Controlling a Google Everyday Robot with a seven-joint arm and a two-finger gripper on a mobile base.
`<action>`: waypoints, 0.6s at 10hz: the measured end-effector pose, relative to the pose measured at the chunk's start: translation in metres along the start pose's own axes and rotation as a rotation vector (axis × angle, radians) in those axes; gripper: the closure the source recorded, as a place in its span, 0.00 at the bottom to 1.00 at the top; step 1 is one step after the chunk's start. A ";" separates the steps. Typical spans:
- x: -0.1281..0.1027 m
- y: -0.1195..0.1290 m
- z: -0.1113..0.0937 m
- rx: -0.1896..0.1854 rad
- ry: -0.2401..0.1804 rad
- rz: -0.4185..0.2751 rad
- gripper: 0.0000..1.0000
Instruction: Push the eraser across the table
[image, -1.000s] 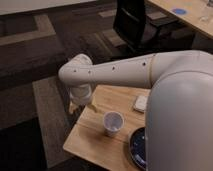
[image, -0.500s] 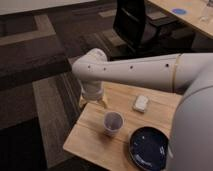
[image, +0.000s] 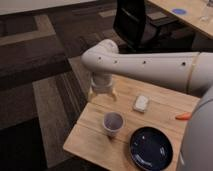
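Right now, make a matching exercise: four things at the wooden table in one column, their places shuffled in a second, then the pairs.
1. white paper cup
2. dark blue round plate
3. small white rectangular block
4. robot's pincer

A. near edge, picture-right of the cup
B. at the far-left corner of the light wooden table
C. near edge, picture-left of the plate
D. farther back, picture-right of the pincer

Pairs: 1-C, 2-A, 3-D, 4-B

Arm (image: 150, 67): white, reaching leftward over the table (image: 90, 132), bent downward at the wrist.
Gripper (image: 102, 94): pointing down at the table's far-left edge.
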 end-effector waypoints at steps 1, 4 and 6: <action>0.001 -0.024 -0.004 -0.004 0.011 0.016 0.35; 0.061 -0.123 -0.012 -0.013 0.040 0.221 0.35; 0.073 -0.132 -0.012 -0.009 0.042 0.250 0.35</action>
